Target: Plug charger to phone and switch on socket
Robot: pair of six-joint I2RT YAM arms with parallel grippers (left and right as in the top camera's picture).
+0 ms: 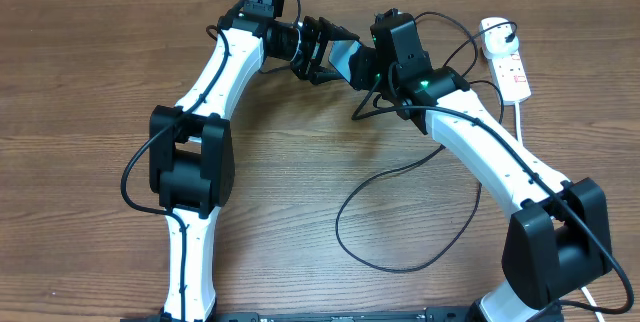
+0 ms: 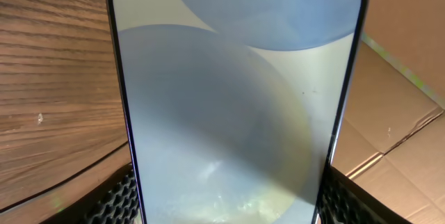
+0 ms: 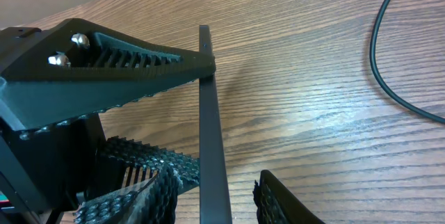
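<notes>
— Where is the slim smartphone with the pale blue-teal screen (image 2: 229, 113) found?
— It is held up off the wooden bench (image 1: 100, 82), towards the far middle. It is clamped by its long edges in the left end effector (image 1: 318, 50), and its lit screen fills the left wrist view.
— And the right end effector (image 3: 215, 182)?
— It is placed at the phone's end, with its fingers set apart on either side of the thin dark edge, and a gap is seen on one side. Nothing is seen gripped in it, and no connector tip can be made out.
— What is judged done?
— Only that the phone is raised and presented. The long thin black charger cable (image 1: 338, 227) is seen looping loose on the bench, nearer the robot, and no join to the phone is shown.
— What is left?
— The tip is to be taken up and plugged in. The white elongated plastic extension socket (image 1: 508, 62), lying well apart at the far right, is then to be switched on. Its switch position is too small to be told.
</notes>
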